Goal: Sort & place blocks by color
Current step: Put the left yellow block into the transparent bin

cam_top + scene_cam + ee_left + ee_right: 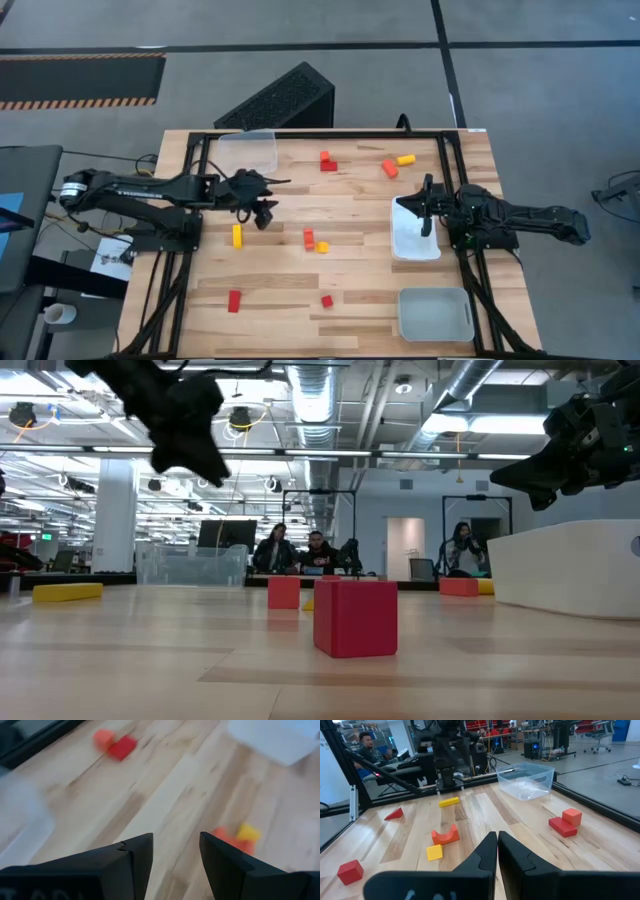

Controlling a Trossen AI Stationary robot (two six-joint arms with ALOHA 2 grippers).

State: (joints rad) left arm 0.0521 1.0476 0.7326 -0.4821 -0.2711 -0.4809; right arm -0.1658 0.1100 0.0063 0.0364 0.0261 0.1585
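Red, orange and yellow blocks lie scattered on the wooden table: a yellow bar (237,235), an orange block (309,239) beside a yellow cube (322,246), a red bar (234,300), a red cube (327,300), a red and orange pair (326,160) and an orange and yellow pair (397,164) at the far side. My left gripper (265,210) hovers open and empty (175,855) above bare wood, just beyond the yellow bar. My right gripper (428,215) is shut and empty (497,849), raised over the white tray (415,240).
A clear tray (248,150) stands at the far left corner and a greyish tray (435,312) at the near right. A black frame (320,134) runs around the table. Bare wood lies between the block groups. People sit in the room behind (315,550).
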